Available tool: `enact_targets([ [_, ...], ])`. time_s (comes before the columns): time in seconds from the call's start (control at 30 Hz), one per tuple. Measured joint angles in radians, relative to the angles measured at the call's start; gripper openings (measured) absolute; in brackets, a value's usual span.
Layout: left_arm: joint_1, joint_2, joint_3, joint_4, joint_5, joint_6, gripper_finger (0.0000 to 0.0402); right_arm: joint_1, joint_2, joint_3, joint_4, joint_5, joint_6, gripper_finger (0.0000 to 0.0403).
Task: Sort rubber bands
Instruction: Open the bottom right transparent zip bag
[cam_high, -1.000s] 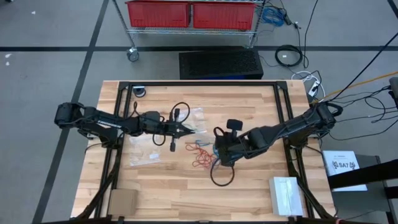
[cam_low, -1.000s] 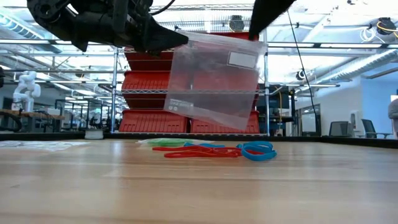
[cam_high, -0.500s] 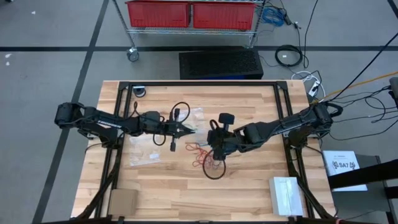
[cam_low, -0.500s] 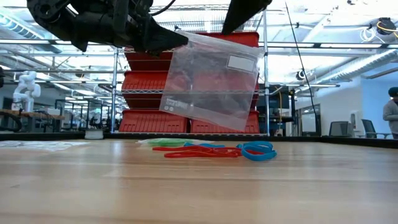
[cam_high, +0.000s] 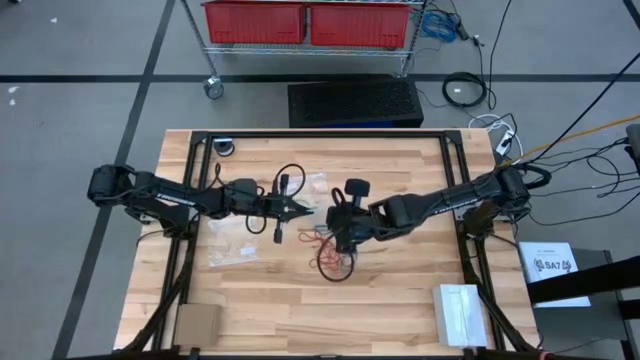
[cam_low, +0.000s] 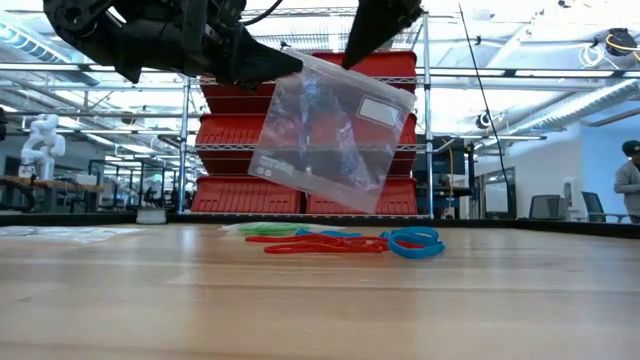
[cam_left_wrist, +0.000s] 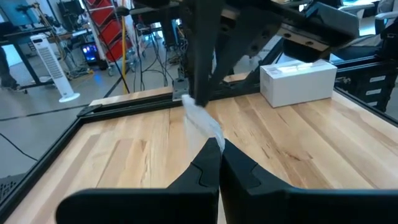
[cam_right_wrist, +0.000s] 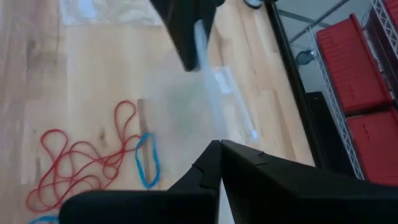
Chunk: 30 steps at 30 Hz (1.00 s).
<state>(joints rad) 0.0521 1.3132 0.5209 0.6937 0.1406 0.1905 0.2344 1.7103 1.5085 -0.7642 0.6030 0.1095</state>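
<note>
Near edge first: rubber bands lie loose on the surface, a red, blue and green tangle with its long axis running 9-to-3 in the low view. From overhead they sit just 6 o'clock of where your two hands meet.

Above them hangs the clear zip bag, tilted, well clear of the wood. Left hand is clamped on the bag's upper edge from 9 o'clock, arm stretched level, well above the surface. Right hand comes in from 3 o'clock, fingers together near the middle of the bag's top edge; it looks pinched on the bag's lip, but contact is hard to confirm.

The right hand is the nearer one to the bands. My read: the bag mouth needs parting before any band goes in.

A second bag lies flat at 8 o'clock.
</note>
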Motion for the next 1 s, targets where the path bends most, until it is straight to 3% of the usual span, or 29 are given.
enact_targets([
  [0.4,0.0,0.0,0.0,0.0,0.0,0.0,0.0001,-0.009,0.0,0.0,0.004,-0.006,-0.016,0.0],
  [0.57,0.0,0.0,0.0,0.0,0.0,0.0,0.0001,0.005,0.0,0.0,0.002,0.078,-0.027,0.0],
  [1.0,0.0,0.001,0.0,0.0,0.0,0.0,0.0001,0.01,-0.001,0.0,-0.01,0.025,-0.02,0.0],
])
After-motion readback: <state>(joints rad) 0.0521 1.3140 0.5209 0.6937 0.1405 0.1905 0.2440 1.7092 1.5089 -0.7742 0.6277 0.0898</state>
